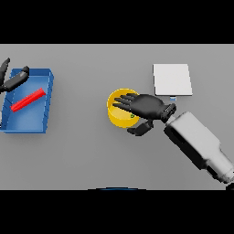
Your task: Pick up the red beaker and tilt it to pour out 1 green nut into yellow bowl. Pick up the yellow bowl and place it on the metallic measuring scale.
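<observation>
Right hand (145, 105) reaches in from the lower right and lies over the yellow bowl (117, 119), fingers stretched fairly straight across the top of the rim, thumb hanging below beside the bowl's near right wall; whether the thumb touches that wall cannot be told, and no closed hold on the bowl shows yet. Bowl sits on the grey table (82, 155) near the middle, upright. One small green speck, likely the nut (132, 116), shows inside the bowl just under the fingers, so the pour looks done. Judgement: first half of the task finished, second half at the grasp stage, bowl not lifted. Scale (172, 79), a pale square plate, lies just beyond and to the right of the bowl, apart from it and with nothing on it; the carry looks short, away from the robot and to the right. Red beaker (28, 100) lies on its side, slanted, inside the blue tray (49, 87) at the far left, well apart from the bowl. Left hand (13, 80) shows at the far-left edge over the tray's back corner, partly cut off, fingers loosely extended and holding nothing that I can see. Still to do: close on the bowl, lift it, set it on the scale. Count: one bowl, one visible nut, one beaker, one scale, one tray, two hands. More nuts in the beaker cannot be ruled in or out from this angle.
</observation>
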